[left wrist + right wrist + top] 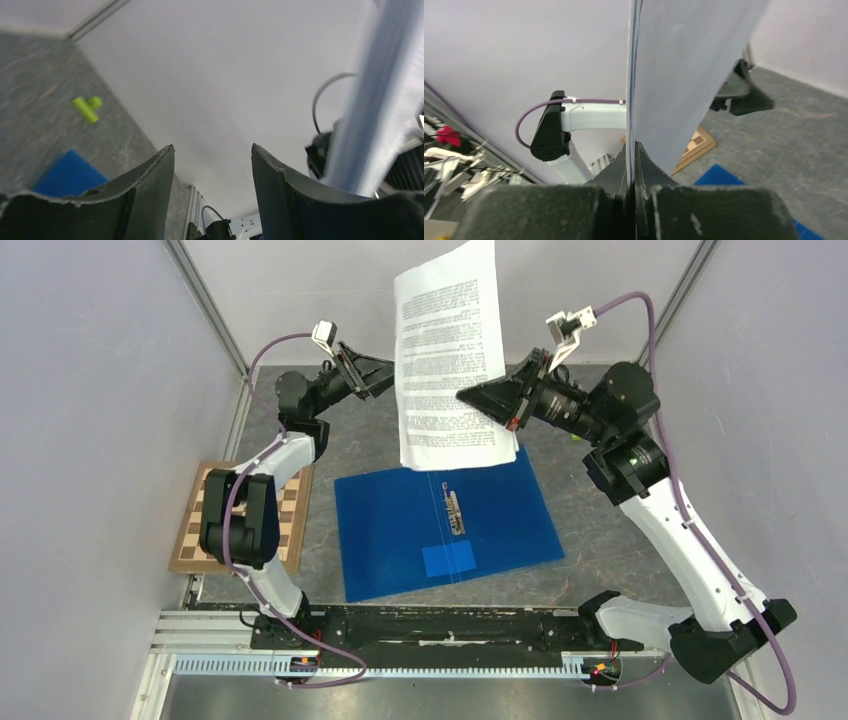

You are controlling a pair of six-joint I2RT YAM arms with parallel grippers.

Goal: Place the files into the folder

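Observation:
The files [447, 355], white printed sheets, hang upright in the air above the far edge of the folder. My right gripper [472, 396] is shut on their right edge; in the right wrist view the sheets [674, 75] rise edge-on from the shut jaws. The blue folder [440, 525] lies open and flat on the table, its metal clip [455, 512] at the middle. My left gripper [385, 375] is open and empty just left of the sheets; its fingers [150, 185] stand apart, and the sheets [370, 100] show blurred at the right.
A wooden chessboard [190, 535] lies at the left under the left arm. A small green piece [87, 108] lies on the table near the far wall. Grey enclosure walls stand at the left, right and far sides; a rail [400, 665] runs along the near edge.

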